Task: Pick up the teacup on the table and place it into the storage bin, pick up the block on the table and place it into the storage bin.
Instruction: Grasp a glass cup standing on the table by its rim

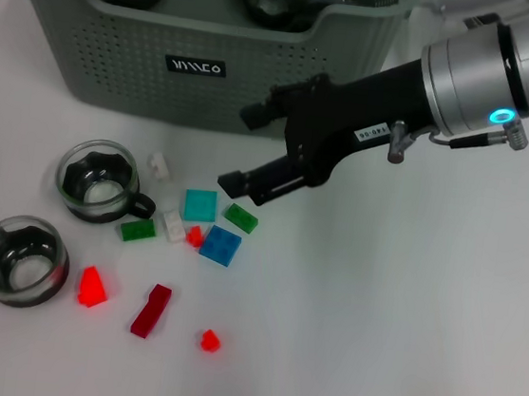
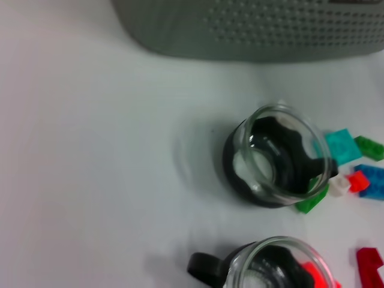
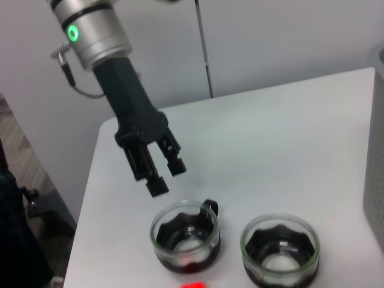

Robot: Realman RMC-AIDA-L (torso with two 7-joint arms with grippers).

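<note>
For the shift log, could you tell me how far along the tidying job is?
Two dark items already sit in the bin. Nothing is in hand: the open right gripper hovers over the blocks, and the open left gripper hangs above the near teacup. Two teacups, including the far teacup, and every block remain on the table.

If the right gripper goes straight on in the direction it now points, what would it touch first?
Probably the far teacup. The right gripper, jaws open, points down toward the robot's left, and the far teacup lies nearest in that line. Its height above the table is unclear, so this is a guess.
</note>
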